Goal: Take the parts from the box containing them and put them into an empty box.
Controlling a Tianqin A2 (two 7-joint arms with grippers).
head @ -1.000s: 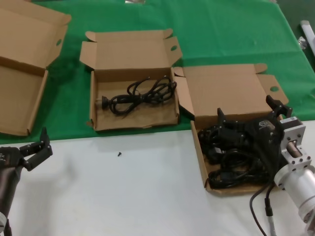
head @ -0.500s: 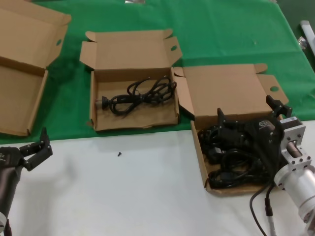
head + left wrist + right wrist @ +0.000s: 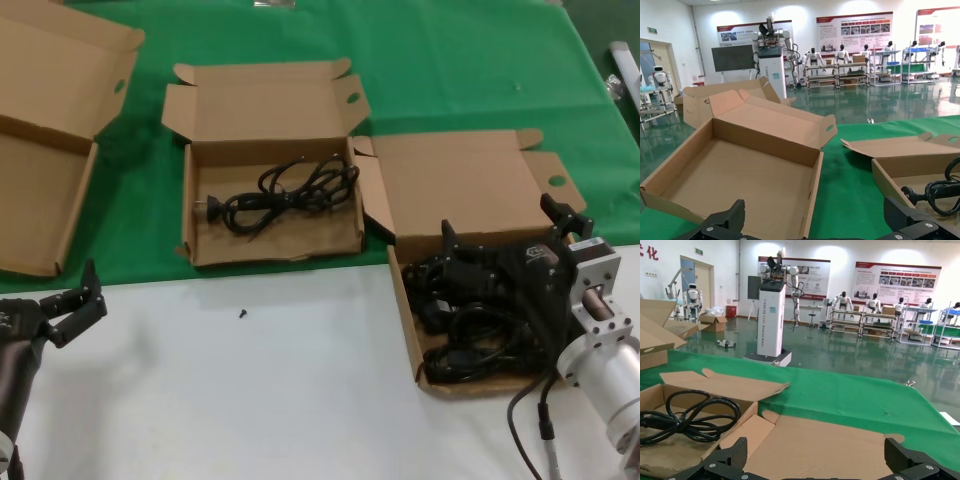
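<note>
We read the job as early on. One black power cord [image 3: 280, 195] already lies in the middle box [image 3: 272, 170], the one with splayed side flaps, which stands on the green cloth [image 3: 450, 70] at the far side of the work. The rest, a dark tangle of cords [image 3: 480, 335], sits in the right-hand box [image 3: 408, 330] with straight walls, which straddles the edge of the cloth and the white table [image 3: 250, 400]. So most of the moving is left to do (we cannot count the cords in that heap; they overlap too much).

Our right gripper [image 3: 505, 245] hovers over the right-hand box, at the far end of the tangle, with its jaws spread wide; both wrist views show finger tips standing well apart. Whether any cord is caught between them we cannot tell, since the black fingers merge with the black cords. The left gripper [image 3: 72, 305] waits over the white table at the near left, jaws spread and holding nothing, facing a bigger box [image 3: 40, 120] with a slanting lid at far left.

The delivered cord is coiled into a flat bundle whose long axis runs left to right across its box, the plug [image 3: 207, 209] pointing toward the left wall. The tangle has no single heading, though as a mass it runs from near to far along its box.
</note>
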